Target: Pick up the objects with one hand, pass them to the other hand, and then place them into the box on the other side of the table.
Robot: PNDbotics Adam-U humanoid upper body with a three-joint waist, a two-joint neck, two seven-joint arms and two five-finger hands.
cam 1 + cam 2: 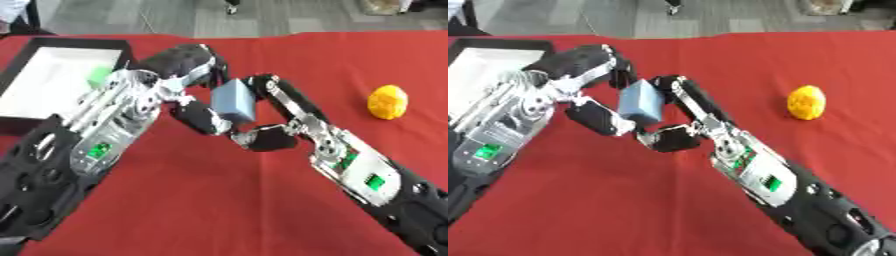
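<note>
A blue-grey block [234, 100] hangs above the middle of the red table, held between both hands. My left hand [179, 62] comes in from the left, its fingers curled over the block's top and its thumb [199, 119] under the left side. From the right, my right hand [289, 102] has fingers curved along the block's right edge and its thumb [262, 138] below. A black box with a white inside [39, 82] stands at the far left, with a green thing [99, 76] in it. A yellow round object [388, 101] lies on the cloth at the right.
The red cloth [219, 200] covers the whole table. Grey floor shows beyond the far edge. My left forearm [96, 145] lies close by the box's near right corner.
</note>
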